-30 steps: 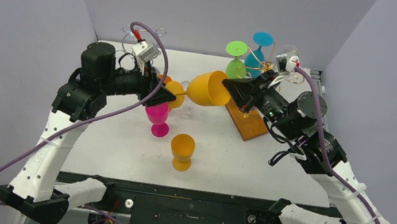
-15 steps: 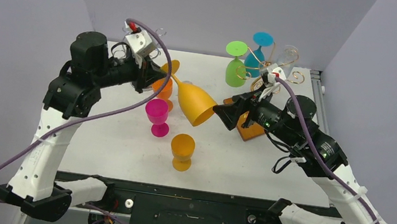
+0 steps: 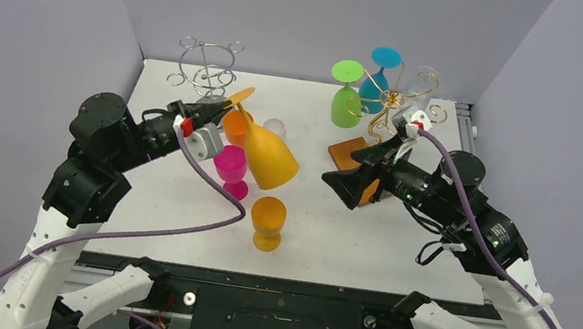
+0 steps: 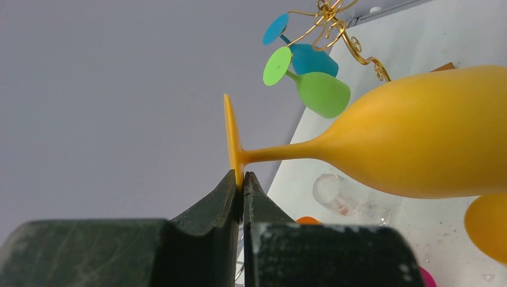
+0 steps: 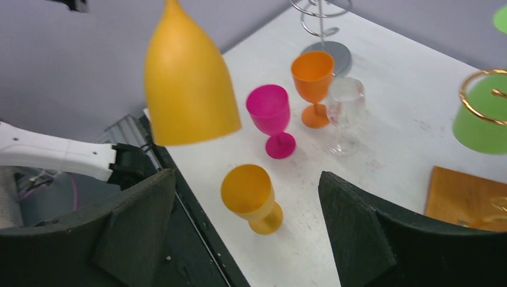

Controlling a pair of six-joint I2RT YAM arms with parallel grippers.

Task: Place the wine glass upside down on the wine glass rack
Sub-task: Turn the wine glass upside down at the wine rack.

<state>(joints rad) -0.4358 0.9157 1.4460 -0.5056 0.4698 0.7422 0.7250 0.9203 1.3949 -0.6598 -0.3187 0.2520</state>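
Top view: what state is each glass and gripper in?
large yellow glass, tilted mouth-down, foot gripped
left gripper, shut on that foot
right gripper, open, empty
small yellow glass, upright
pink glass, upright
orange glass, upright
clear glass, upright
green glass, hanging inverted
blue glass, hanging inverted

We see a white table (image 3: 429, 259) spread beneath the left pincer (image 3: 228, 103) and the right pincer (image 3: 339, 184). Beyond both rises a plain lilac-grey back wall (image 3: 308, 13). A left wall (image 3: 22, 52) and a right wall (image 3: 582, 126) stand outward of them. In front of the pincers a black rail (image 3: 280, 286) edges the table. Light falls evenly.
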